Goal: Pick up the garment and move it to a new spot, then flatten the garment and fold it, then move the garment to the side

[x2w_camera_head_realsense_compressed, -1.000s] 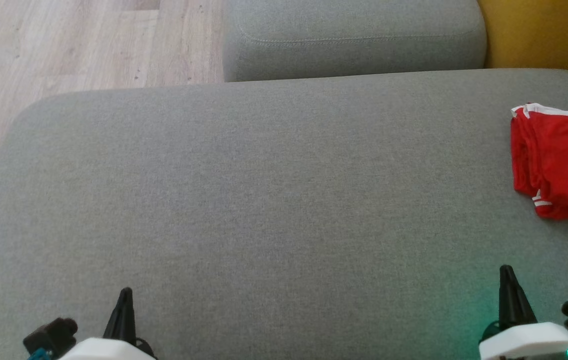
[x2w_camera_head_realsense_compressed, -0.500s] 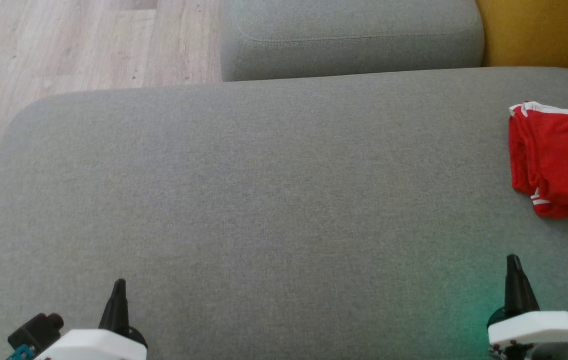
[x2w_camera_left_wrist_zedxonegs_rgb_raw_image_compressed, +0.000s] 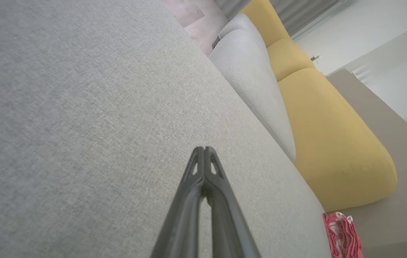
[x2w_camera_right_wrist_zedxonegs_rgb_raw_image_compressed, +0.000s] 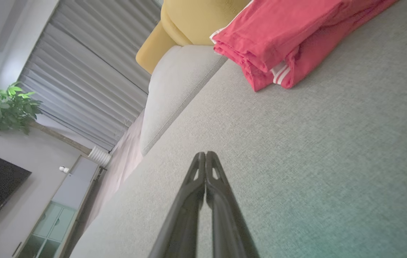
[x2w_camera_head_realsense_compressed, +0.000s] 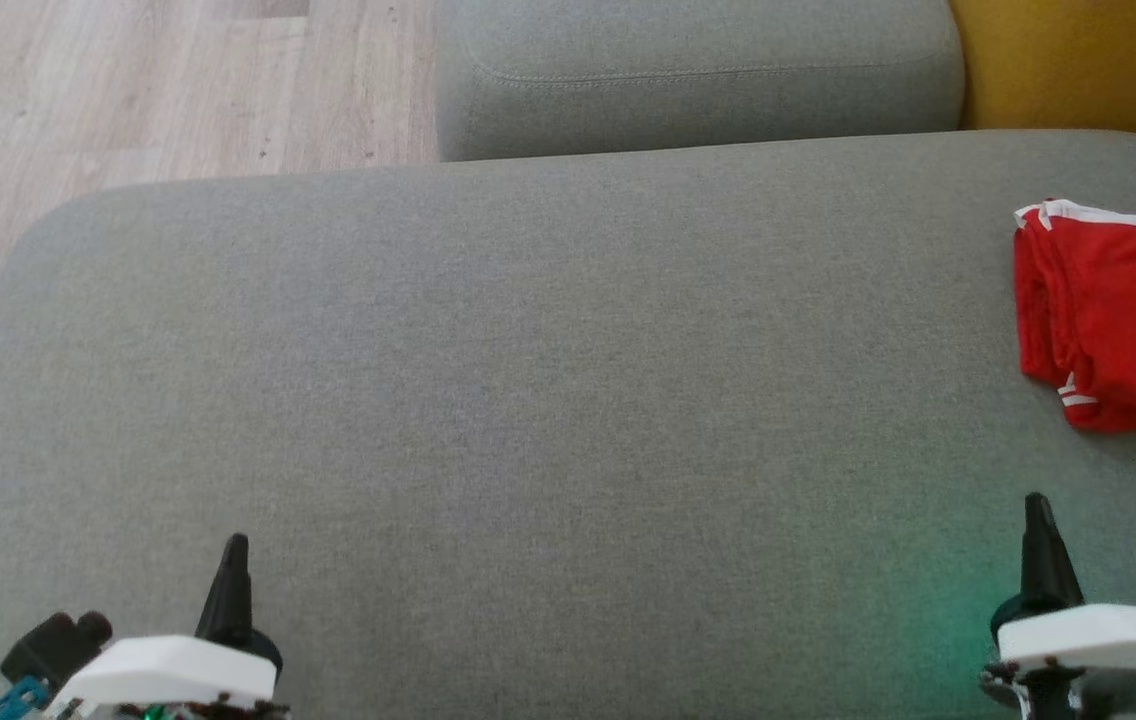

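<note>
The folded red garment with white stripes (x2w_camera_head_realsense_compressed: 1118,310) lies at the right edge of the broad grey fabric seat (x2w_camera_head_realsense_compressed: 528,400), toward its far right corner, running out of the head view. The left gripper (x2w_camera_head_realsense_compressed: 234,548) hangs over the near edge by the left corner, its two dark fingers pressed together on nothing. The right gripper (x2w_camera_head_realsense_compressed: 1036,505) sits over the near edge by the right corner, fingers likewise pressed together and empty, well short of the garment. Beyond the far edge are a smaller grey cushion (x2w_camera_head_realsense_compressed: 698,80), a yellow cushion (x2w_camera_head_realsense_compressed: 1078,60) and pale wooden floor (x2w_camera_head_realsense_compressed: 128,90).
</note>
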